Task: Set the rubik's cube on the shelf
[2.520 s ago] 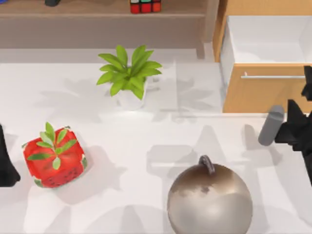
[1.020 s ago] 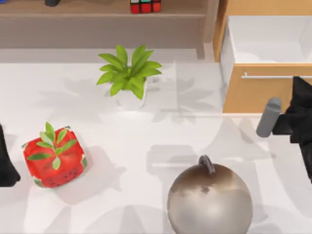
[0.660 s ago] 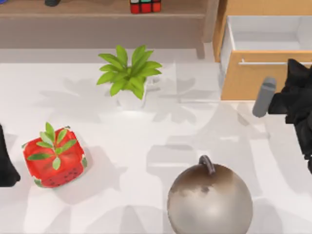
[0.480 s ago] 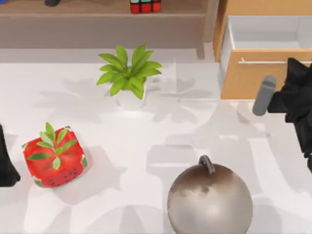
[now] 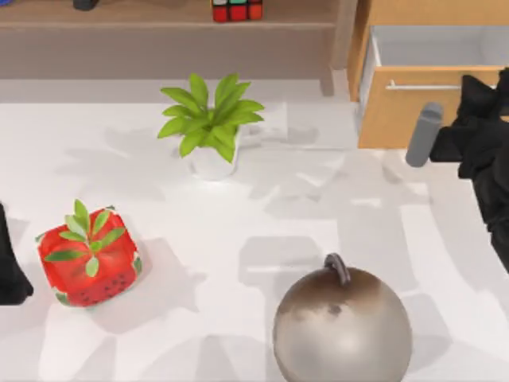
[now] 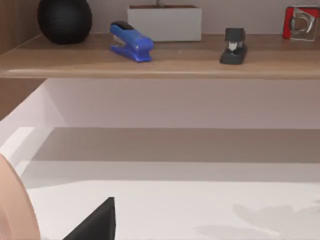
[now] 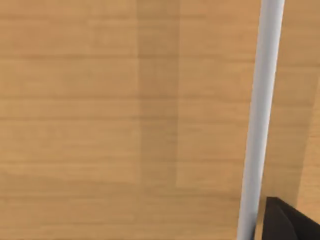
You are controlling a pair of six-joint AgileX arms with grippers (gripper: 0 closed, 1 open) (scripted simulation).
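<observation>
The rubik's cube point(image 5: 236, 9) is located on the shelf point(image 5: 143, 24) at 12 o'clock of the table point(image 5: 238, 223), resting on the light-brown board near the pale upright post point(image 5: 343, 32); the cube is cut by the upper edge of the top view, and it is well apart from both grippers.

The right gripper point(image 5: 477, 127) is positioned at 2 o'clock of the table, directly against the orange-wood drawer front point(image 5: 406, 111); the silver bar handle point(image 5: 421, 86) runs across the drawer front just beside the gripper; in the right wrist view the handle point(image 7: 260, 115) is seen close against the wood grain, with a dark fingertip point(image 7: 287, 220) just beside its end; whether the fingers are apart or together cannot be told; a grey cylinder point(image 5: 422, 134) on the arm projects toward 9 o'clock from the gripper body.

The left gripper point(image 5: 8, 263) is parked at 9 o'clock at the table edge; the state of its fingers cannot be told; in the left wrist view a dark finger point(image 6: 97, 222) is seen low over the white surface, with the shelf board ahead carrying a black sphere point(image 6: 65, 19), a blue stapler point(image 6: 131, 42), a white box point(image 6: 165, 22) and a small black stapler point(image 6: 234, 46).

The strawberry block point(image 5: 87, 256) sits at 8 o'clock; a potted plant point(image 5: 208, 119) stands at 11 o'clock; a metallic sphere point(image 5: 342, 326) with a small loop is placed at 5 o'clock.
</observation>
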